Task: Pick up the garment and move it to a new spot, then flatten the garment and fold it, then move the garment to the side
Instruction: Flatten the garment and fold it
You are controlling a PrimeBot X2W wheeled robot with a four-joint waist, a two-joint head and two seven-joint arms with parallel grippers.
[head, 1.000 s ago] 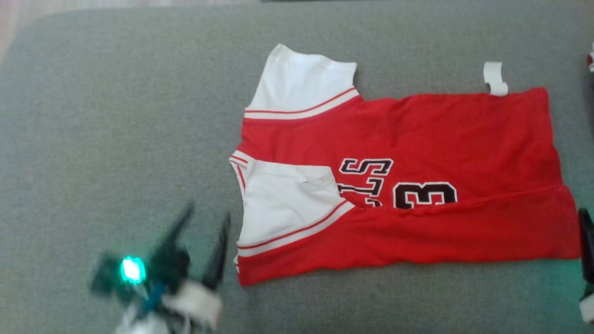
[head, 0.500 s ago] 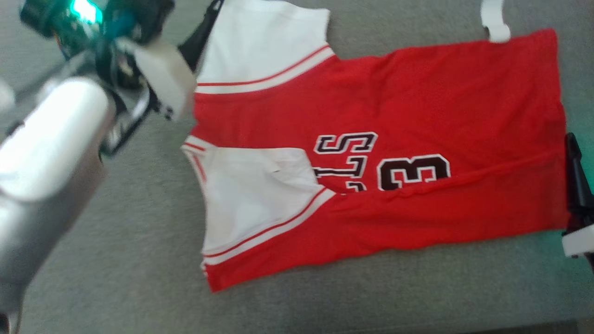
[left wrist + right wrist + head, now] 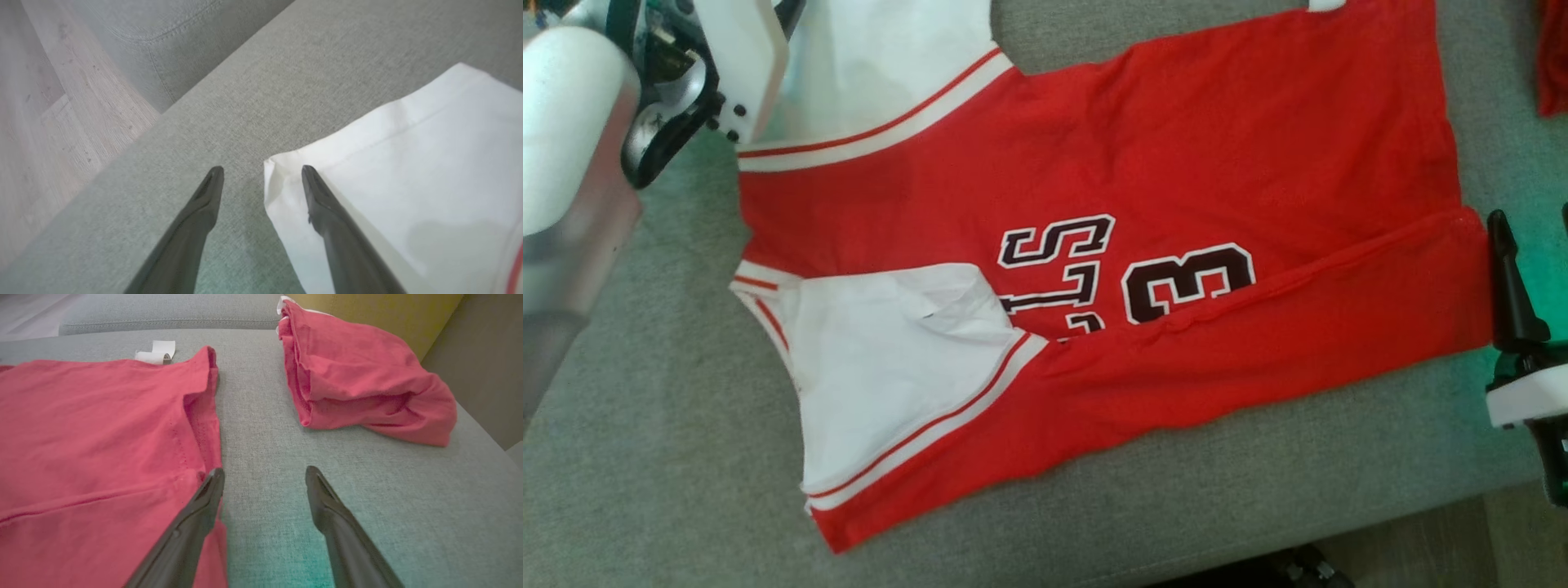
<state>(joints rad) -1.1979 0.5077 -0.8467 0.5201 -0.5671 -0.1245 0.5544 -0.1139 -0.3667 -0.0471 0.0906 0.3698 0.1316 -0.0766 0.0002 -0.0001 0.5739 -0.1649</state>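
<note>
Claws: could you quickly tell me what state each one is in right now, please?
Left claw: open, empty, one finger over the white sleeve.
Right claw: open, empty, beside the garment.

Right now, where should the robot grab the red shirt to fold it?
Probably the corner of the far white sleeve, coming from the left end of the shirt. The open left gripper straddles that edge, one finger over cloth, one over the sofa. The shirt lies flat, so only its edges can be pinched.
</note>
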